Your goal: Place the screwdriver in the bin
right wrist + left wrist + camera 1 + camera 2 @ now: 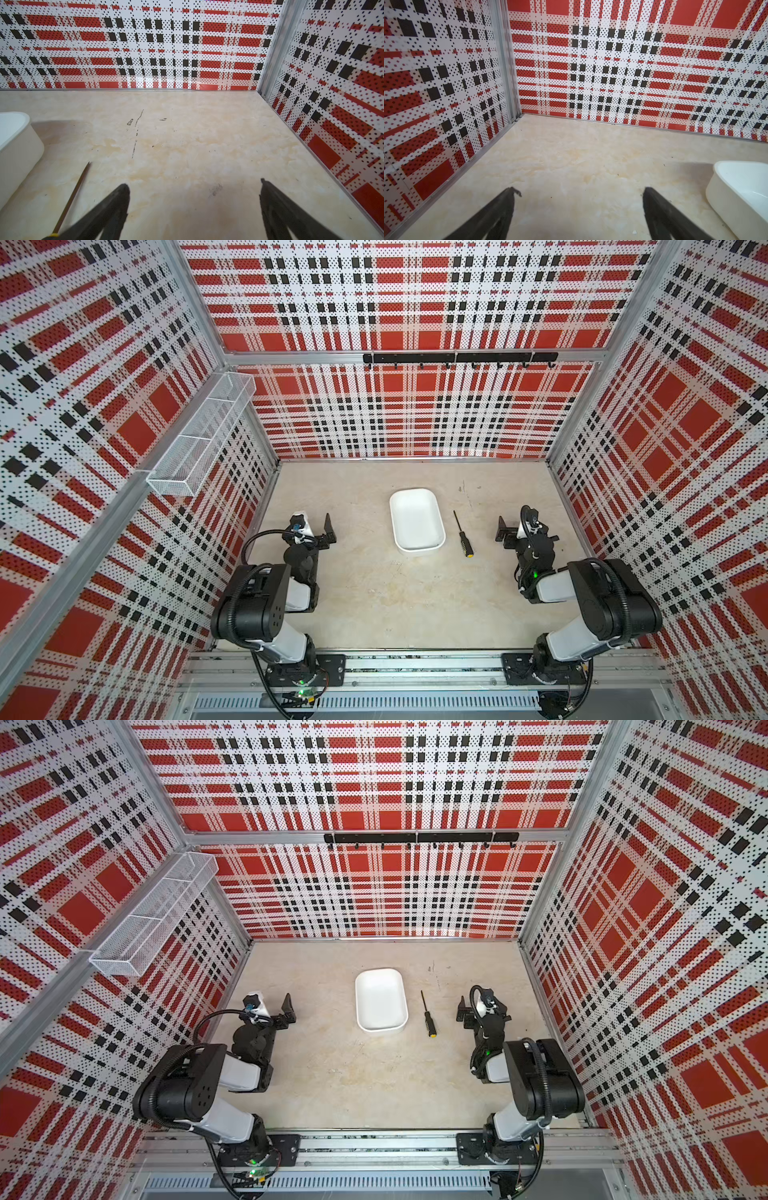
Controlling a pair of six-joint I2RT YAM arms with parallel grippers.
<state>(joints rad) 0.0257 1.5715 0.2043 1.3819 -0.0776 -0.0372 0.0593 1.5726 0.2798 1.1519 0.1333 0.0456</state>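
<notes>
Nearest up: left end effector (pixel 581 191), fingers spread wide apart, low over the table (pixel 374 597) by its left edge. Right end effector (pixel 194 185) likewise wide apart, by the right edge. Screwdriver (pixel 462 534) lies flat on the table betw. bin (pixel 415 518) & right end effector, just beside the bin, not touching, yellow cap toward near edge. Bin sits mid-table.
</notes>
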